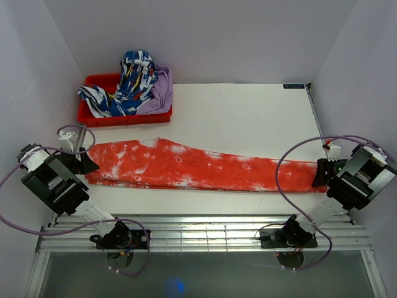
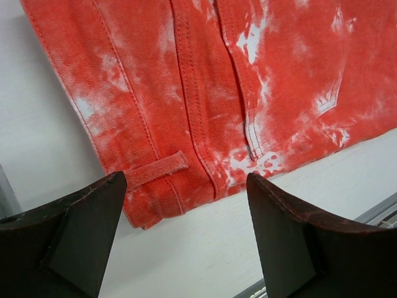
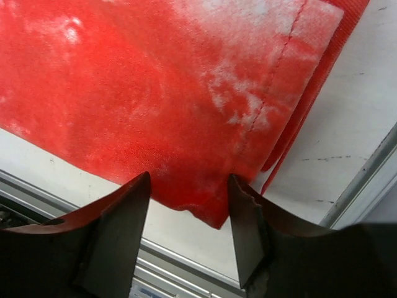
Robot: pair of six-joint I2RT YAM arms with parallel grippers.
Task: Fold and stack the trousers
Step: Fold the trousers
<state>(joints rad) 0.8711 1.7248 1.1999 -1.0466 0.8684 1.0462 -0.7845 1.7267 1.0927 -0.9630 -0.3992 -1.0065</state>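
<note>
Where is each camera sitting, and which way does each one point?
Top: above and behind, looking down at the table, trousers, bin; left arm and right arm show.
Left wrist: on its arm, aimed down at the waistband; left hand shows.
Right wrist: on its arm, aimed down at the hem; right hand shows.
Shared: every view sees the trousers.

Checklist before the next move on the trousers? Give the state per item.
1. Trousers flat, full length on the table: ok.
2. Left gripper open, astride the waistband corner: ok.
3. Right gripper open, at the hem corner: ok.
4. Hem layers flush: not ok, the lower layer peeks out past the edge.
5. Grippers low enough to catch every layer: cannot tell.
6. Bin apart from the trousers: ok.
</note>
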